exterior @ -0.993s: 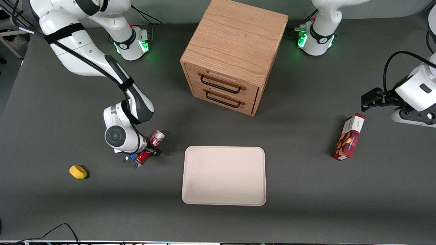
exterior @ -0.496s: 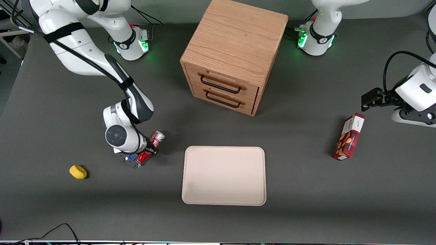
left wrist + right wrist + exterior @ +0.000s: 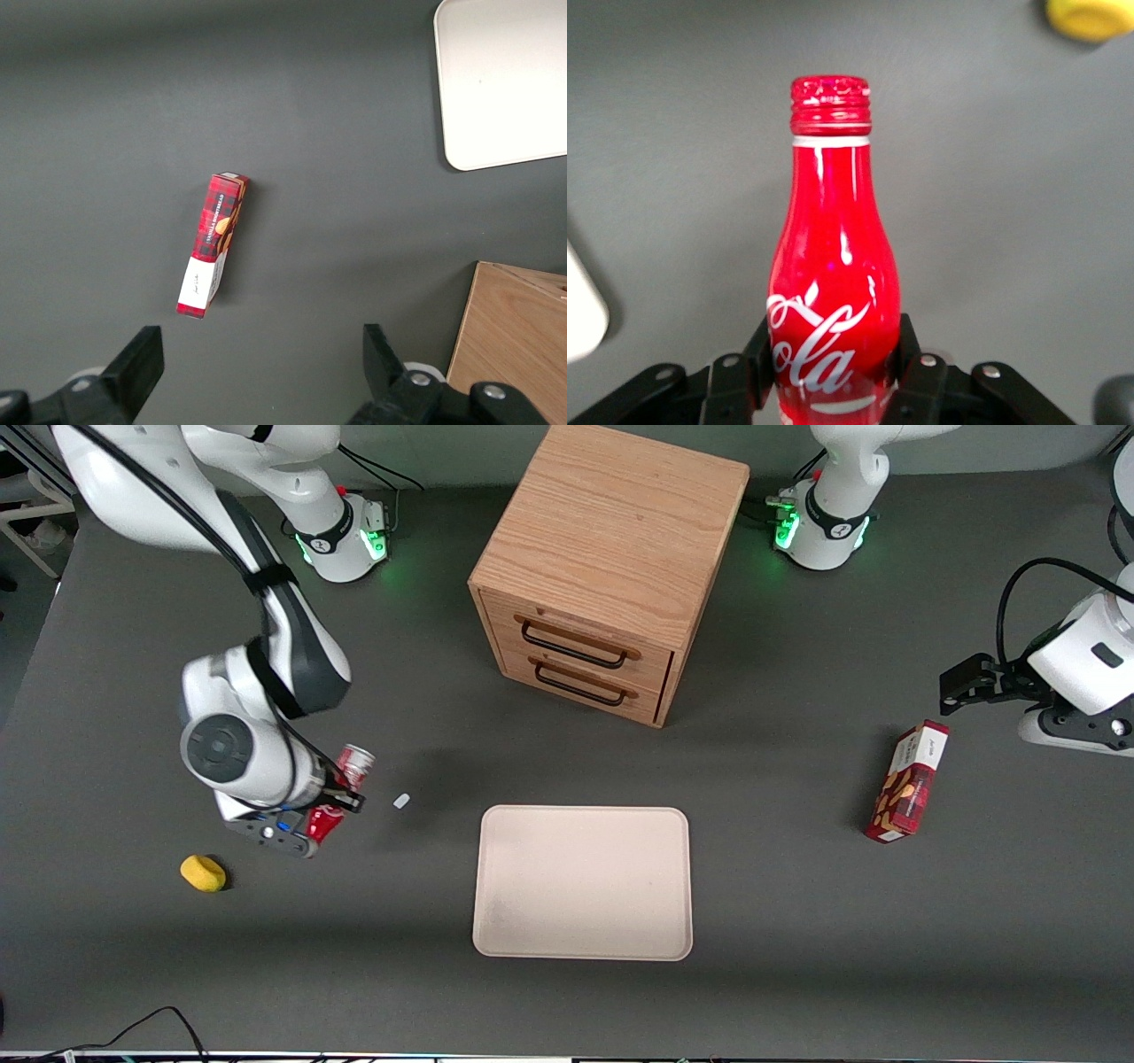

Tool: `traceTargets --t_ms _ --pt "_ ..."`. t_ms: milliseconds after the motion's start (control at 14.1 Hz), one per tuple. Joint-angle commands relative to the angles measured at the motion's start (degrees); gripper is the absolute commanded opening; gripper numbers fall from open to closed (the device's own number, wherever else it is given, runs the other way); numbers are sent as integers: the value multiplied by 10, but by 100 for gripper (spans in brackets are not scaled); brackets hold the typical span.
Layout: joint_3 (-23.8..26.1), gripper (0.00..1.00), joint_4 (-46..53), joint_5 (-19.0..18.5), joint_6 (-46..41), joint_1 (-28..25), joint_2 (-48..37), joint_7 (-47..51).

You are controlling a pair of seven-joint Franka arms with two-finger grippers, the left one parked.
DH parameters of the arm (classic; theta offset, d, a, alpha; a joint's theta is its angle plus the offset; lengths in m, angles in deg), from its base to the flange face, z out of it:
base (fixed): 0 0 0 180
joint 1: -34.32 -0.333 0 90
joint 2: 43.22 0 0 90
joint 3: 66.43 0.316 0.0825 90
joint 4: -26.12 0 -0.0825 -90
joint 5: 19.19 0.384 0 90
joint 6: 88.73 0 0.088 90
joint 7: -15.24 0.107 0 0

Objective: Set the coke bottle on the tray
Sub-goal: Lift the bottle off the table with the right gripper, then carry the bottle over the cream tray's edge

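1. Bottle (image 3: 835, 274): slim, glossy red metal with white script lettering, a ribbed red cap on a narrow neck and a silver-grey base end (image 3: 357, 759). It is lifted clear of the desk, lying roughly level, toward the working arm's end.
2. Gripper (image 3: 332, 808): its black fingers (image 3: 920, 372) clamp the bottle's lower body from both sides, level with the lettering. The white wrist sits above it, and the forearm slopes up toward the desk's rear corner at that end.
3. Tray (image 3: 583, 882): flat, matte beige rectangle with rounded corners and a low rim, near the desk's front edge at mid-length. It is well apart from the bottle.
4. Cabinet (image 3: 608, 567): oak-grained wooden cube with two drawers and dark wire handles, near the rear edge.
5. Box (image 3: 908, 783): red printed carton, long and narrow, toward the parked arm's end.
6. Yellow lump (image 3: 203, 872): rounded, soft-looking, on the desk near the gripper and nearer the front edge.
7. White scrap (image 3: 401, 801): small pale piece on the desk between gripper and tray.
8. Desk (image 3: 797, 921): dark grey, matte surface.
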Motion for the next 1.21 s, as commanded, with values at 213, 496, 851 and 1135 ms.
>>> traceTargets --t_ms 213,496,851,1135 --pt "47 0 186 66 -108 -7 8 -56" --pt "123 0 289 61 -90 -18 119 -49" --pt "128 0 301 51 76 -44 243 -57" --pt "127 0 301 14 172 -56 317 -52"
